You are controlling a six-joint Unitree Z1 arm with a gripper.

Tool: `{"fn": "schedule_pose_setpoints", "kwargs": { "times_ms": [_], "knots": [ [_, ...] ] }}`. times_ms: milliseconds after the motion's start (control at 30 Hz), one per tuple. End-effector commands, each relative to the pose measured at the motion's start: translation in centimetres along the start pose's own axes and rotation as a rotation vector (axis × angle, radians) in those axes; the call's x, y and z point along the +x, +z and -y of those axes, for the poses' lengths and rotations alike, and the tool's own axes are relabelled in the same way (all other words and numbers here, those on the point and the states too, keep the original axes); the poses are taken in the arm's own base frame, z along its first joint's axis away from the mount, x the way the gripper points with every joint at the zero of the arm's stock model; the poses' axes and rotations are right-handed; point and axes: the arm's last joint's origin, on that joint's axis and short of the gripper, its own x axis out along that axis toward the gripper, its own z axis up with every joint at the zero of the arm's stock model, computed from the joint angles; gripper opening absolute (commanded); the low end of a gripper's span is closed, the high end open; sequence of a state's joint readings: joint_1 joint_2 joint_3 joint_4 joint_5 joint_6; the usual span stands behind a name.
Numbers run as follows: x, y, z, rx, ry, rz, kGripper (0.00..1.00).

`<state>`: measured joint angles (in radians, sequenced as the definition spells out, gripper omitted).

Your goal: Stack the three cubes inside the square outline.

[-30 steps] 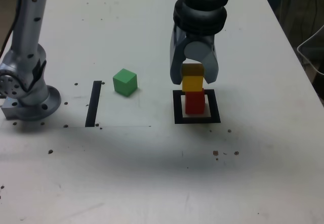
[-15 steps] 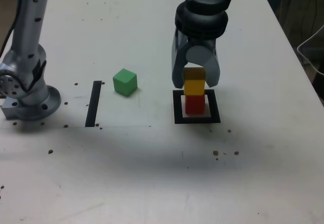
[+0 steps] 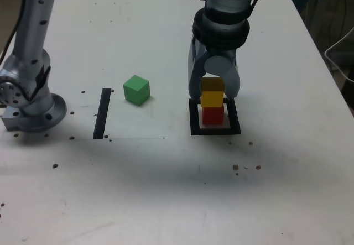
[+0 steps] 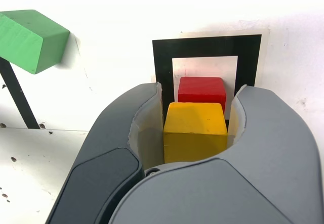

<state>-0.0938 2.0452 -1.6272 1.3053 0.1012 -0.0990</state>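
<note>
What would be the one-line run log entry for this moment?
tool: shut on yellow cube | yellow cube: over red cube, contact unclear | red cube: inside square outline | green cube: on table, unstacked

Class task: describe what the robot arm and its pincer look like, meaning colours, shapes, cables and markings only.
The arm is a silver-grey metal tube dotted with small dark screws, rising from a round grey base. The wrist has a black ring and a black cable looping above it. The pincer has two broad, curved, dark grey fingers with pale inner pads.
</note>
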Motion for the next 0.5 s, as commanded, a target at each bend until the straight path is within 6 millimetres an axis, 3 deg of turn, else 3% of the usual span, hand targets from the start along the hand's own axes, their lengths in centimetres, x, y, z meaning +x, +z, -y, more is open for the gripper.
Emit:
{"fn": "schedule_pose_setpoints", "kwargs": {
  "times_ms": [0, 467],
  "knots": [
    [0.17, 0.13, 0.07, -0.001, 0.001, -0.002, 0.11],
    [0.70, 0.23, -0.05, -0.010, 0.007, -0.014, 0.22]
  ]
}}
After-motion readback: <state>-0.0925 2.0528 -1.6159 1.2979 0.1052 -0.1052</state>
